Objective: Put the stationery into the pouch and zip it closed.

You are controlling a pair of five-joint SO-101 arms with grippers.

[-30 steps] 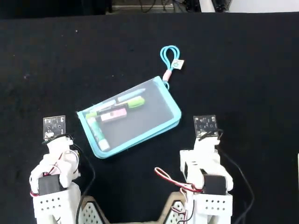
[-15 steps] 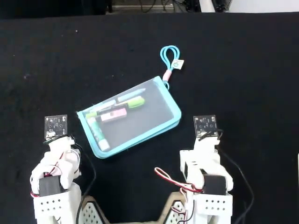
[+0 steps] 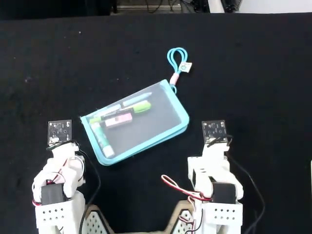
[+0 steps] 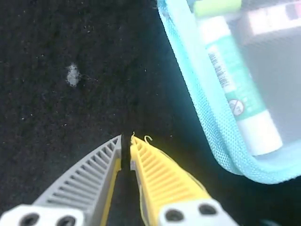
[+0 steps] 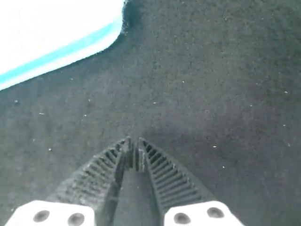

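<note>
A teal-edged clear pouch (image 3: 136, 122) lies flat in the middle of the black table, with pens, a green highlighter and a glue stick (image 3: 103, 139) inside it. Its blue loop strap (image 3: 177, 58) trails off its far corner. The pouch edge (image 4: 207, 108) and the glue stick (image 4: 237, 101) show in the left wrist view. My left gripper (image 4: 127, 141) is shut and empty, over bare cloth just beside the pouch's near left corner. My right gripper (image 5: 133, 142) is shut and empty too, near the pouch's near right corner (image 5: 56, 42).
Both arm bases (image 3: 56, 195) (image 3: 214, 187) stand at the table's near edge. Black cloth (image 3: 253, 83) lies open on all sides of the pouch. A small pale speck (image 4: 72, 75) sits on the cloth ahead of the left gripper.
The left arm has barely moved. The pouch and the right arm have not moved.
</note>
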